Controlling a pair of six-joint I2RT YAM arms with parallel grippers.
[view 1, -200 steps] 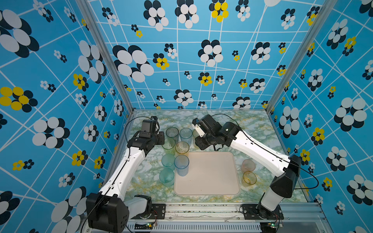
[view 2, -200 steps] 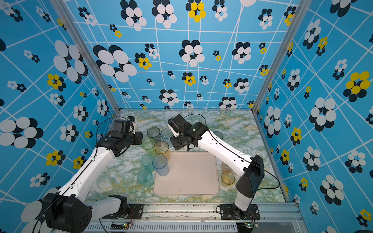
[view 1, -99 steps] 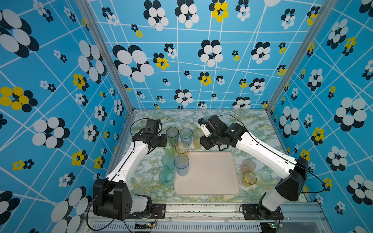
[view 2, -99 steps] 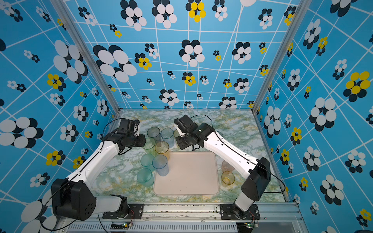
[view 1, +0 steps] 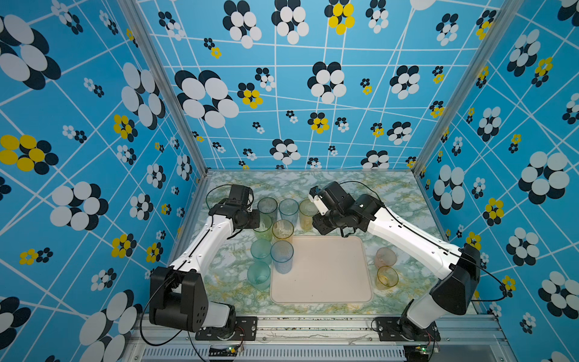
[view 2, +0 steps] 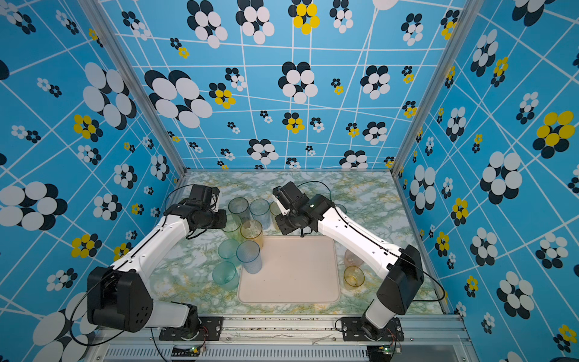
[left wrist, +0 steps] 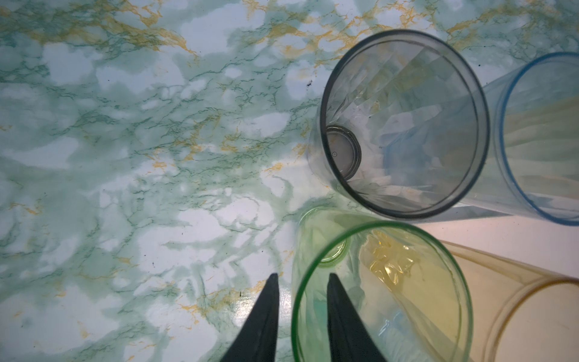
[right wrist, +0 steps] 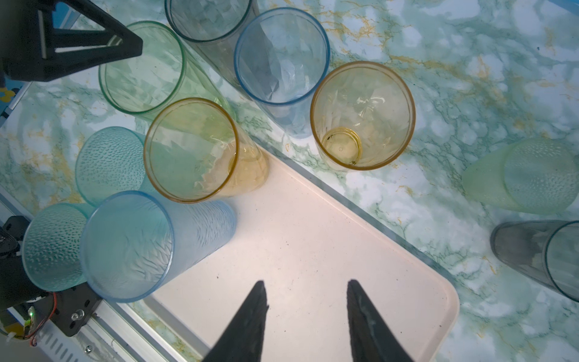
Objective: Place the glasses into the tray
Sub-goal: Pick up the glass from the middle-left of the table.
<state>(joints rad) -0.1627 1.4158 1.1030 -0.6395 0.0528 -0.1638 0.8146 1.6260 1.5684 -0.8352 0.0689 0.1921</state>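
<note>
The pale pink tray (view 1: 326,275) (view 2: 291,275) (right wrist: 313,244) lies in the middle of the table. An amber glass (view 1: 283,230) and a blue glass (view 1: 282,260) stand at its left edge. A tall yellow-green glass (view 1: 263,228) (left wrist: 332,250) (right wrist: 141,69) stands on the table left of the tray. My left gripper (view 1: 255,219) (left wrist: 300,277) straddles its rim, one finger inside and one outside, with small gaps showing on both sides. My right gripper (view 1: 319,225) (right wrist: 305,283) hangs open over the tray's far edge with nothing between its fingers.
Grey (view 1: 267,207), blue (view 1: 288,208) and amber (view 1: 307,213) glasses line up behind the tray. Two teal glasses (view 1: 260,249) (view 1: 258,275) stand to its left, a pink (view 1: 385,257) and an amber one (view 1: 387,277) to its right. Pale green (right wrist: 532,175) and grey (right wrist: 548,254) glasses stand beneath the right arm.
My left gripper has swung onto the yellow-green glass and its jaws have narrowed around the rim. The right gripper shifted a little to the right, still open.
</note>
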